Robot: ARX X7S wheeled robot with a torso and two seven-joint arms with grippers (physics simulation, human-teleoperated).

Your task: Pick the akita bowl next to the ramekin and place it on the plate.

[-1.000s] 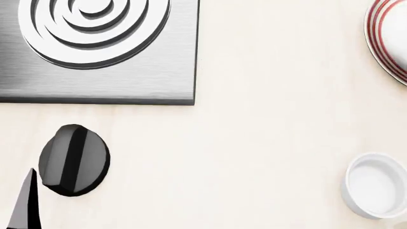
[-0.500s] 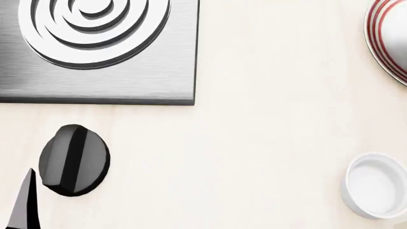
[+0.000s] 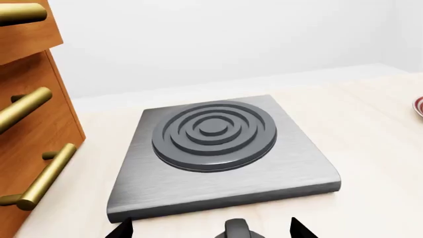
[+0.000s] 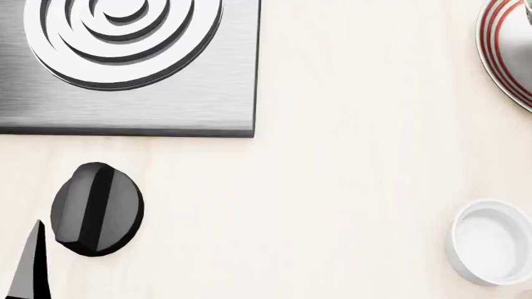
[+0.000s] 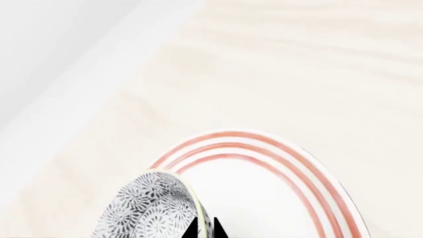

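Observation:
In the right wrist view my right gripper (image 5: pixel 205 231) is shut on the rim of the akita bowl (image 5: pixel 150 208), a grey-and-white floral bowl. The bowl hangs tilted over the near edge of the plate (image 5: pixel 278 193), which is white with red rings. Only the plate's edge (image 4: pixel 505 53) shows in the head view, at the far right. The plain white ramekin (image 4: pixel 494 243) stands on the counter at the lower right of that view. My left gripper (image 3: pixel 209 231) is open and empty, low over a black knob (image 3: pixel 238 230).
A grey hotplate with concentric rings (image 4: pixel 124 62) lies at the back left, and the black knob (image 4: pixel 96 208) sits in front of it. Both left fingers show beside the knob. A wooden drawer unit with brass handles (image 3: pixel 29 124) stands left of the hotplate (image 3: pixel 215 134).
The left finger has slid slightly toward the lower left edge of the head view. A small grey sliver has appeared over the plate at the top right corner.

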